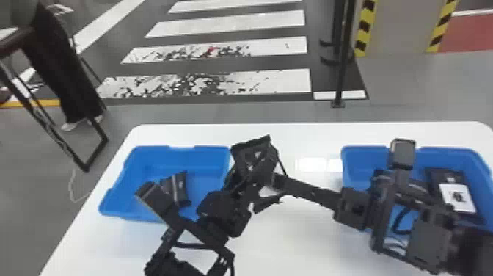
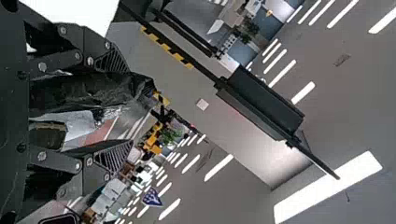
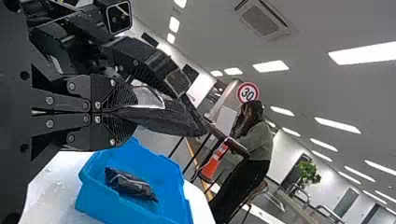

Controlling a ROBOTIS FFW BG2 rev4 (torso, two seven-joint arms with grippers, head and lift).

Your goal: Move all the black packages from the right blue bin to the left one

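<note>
Package (image 3: pixel 166 120): left of centre in the right wrist view, pinched in the right gripper (image 1: pixel 280 180); the left gripper (image 1: pixel 256 178), mid-frame in the head view, stands spread around it. Left bin (image 1: pixel 211 158), lower left, holds another; right bin (image 1: pixel 361 158), lower right, also holds packages (image 1: pixel 442 176). White table (image 1: pixel 293 242) beneath.

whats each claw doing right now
Left claw: open, with the black package between its spread fingers.
Right claw: closed, holding the black package.

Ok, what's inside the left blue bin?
One black package shows inside the left blue bin. The left arm covers part of the near side, so whatever lies behind it I can't tell.
</note>
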